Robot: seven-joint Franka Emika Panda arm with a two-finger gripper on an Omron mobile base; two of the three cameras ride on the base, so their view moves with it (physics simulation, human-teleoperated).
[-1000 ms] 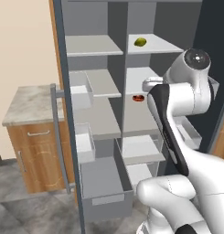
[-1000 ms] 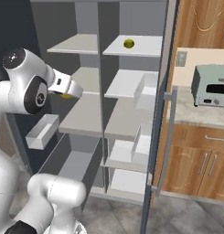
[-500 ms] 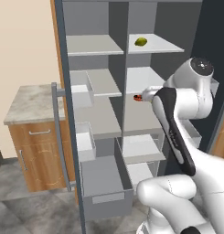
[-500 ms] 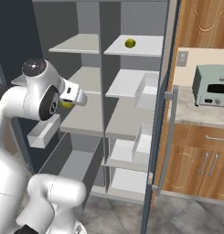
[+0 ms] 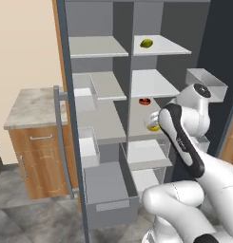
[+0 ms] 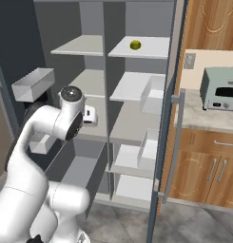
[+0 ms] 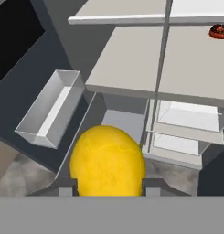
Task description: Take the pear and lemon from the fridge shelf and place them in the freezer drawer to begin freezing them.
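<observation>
My gripper is shut on the yellow lemon, which bulges up between the two fingertips. From the left base the lemon shows at the hand, in front of the middle shelves. The hand hangs over the open grey freezer drawer, whose front panel faces out at the bottom. In the hand view the freezer drawer lies behind the lemon. The greenish pear rests on the top right fridge shelf; from the right base the pear sits on the same fridge shelf.
A small red and dark item lies on a middle shelf. White translucent bins hang on the door; another bin is left of the drawer. The open door's edge and a counter stand left; a toaster oven stands right.
The arm has come down and drawn back from the shelves, carrying the lemon lower, towards the open drawer. The pear has not moved.
</observation>
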